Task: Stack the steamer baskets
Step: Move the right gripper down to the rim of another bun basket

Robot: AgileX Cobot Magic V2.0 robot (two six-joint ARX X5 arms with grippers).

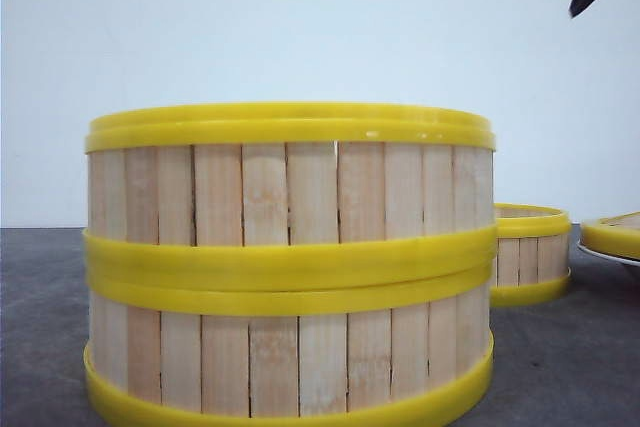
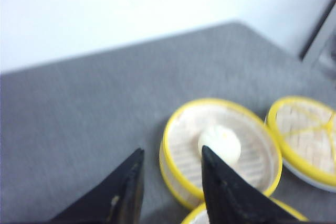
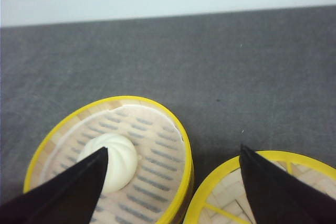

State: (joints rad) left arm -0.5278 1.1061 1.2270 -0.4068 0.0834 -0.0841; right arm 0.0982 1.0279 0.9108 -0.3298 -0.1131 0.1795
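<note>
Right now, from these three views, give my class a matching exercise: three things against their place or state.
Things:
1. bun
2. two-basket stack
3. right gripper

Place or state:
a. open, holding nothing
b. nearest the front camera
c. inside the single basket

Pairs: 1-c, 2-b, 3-a.

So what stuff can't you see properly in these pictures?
- Front view: the two-high steamer stack shows only its outside; its inside is hidden by its own walls.
- Front view: the small basket behind is partly covered by the stack.
- Front view: the lid is cut off by the right edge.
- Left wrist view: blurred; the bun is a pale blob.
- Right wrist view: the right fingers cover part of the bun.
</note>
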